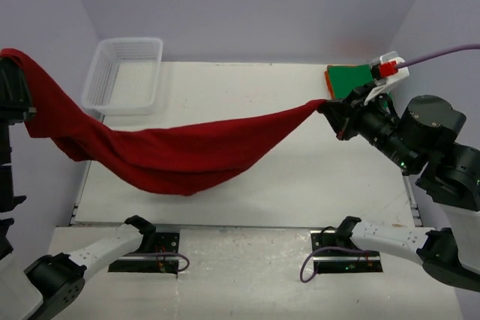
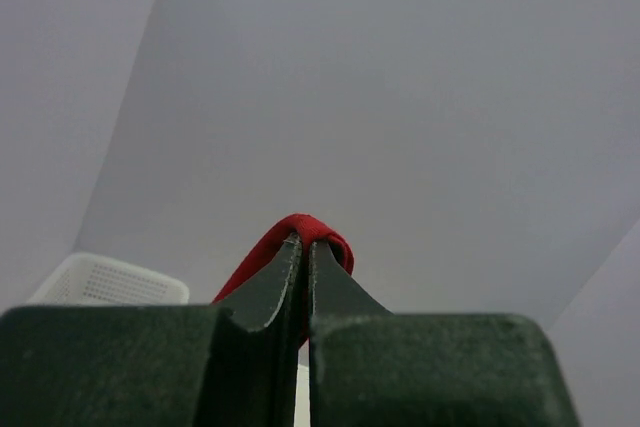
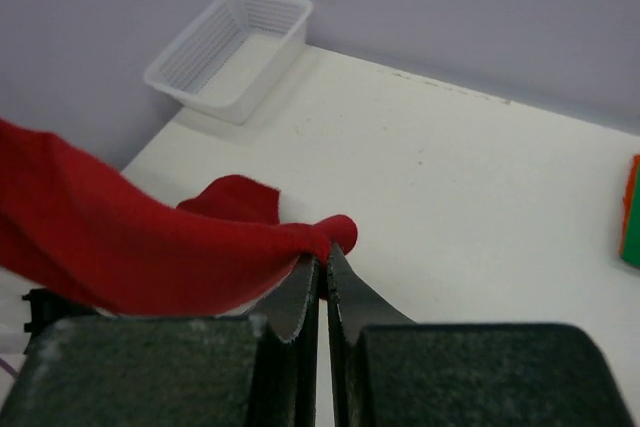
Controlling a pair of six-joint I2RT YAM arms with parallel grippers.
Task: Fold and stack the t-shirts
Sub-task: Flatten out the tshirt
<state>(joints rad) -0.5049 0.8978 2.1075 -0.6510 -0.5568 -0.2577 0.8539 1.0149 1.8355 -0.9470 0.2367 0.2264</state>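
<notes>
The dark red t-shirt (image 1: 172, 151) hangs stretched between both arms above the table, sagging in the middle. My left gripper (image 2: 305, 244) is shut on one end of it (image 2: 300, 228), raised high at the far left (image 1: 9, 61). My right gripper (image 3: 324, 253) is shut on the other end (image 3: 330, 232) at the right (image 1: 324, 106). A folded green t-shirt (image 1: 351, 76) lies on an orange one (image 1: 328, 80) at the table's back right, partly hidden by the right arm.
A white mesh basket (image 1: 124, 73) stands at the back left of the white table (image 1: 247, 200); the right wrist view shows the basket (image 3: 230, 52) too. Grey walls close in the back and sides. A purple cable (image 1: 442, 54) runs off at the right.
</notes>
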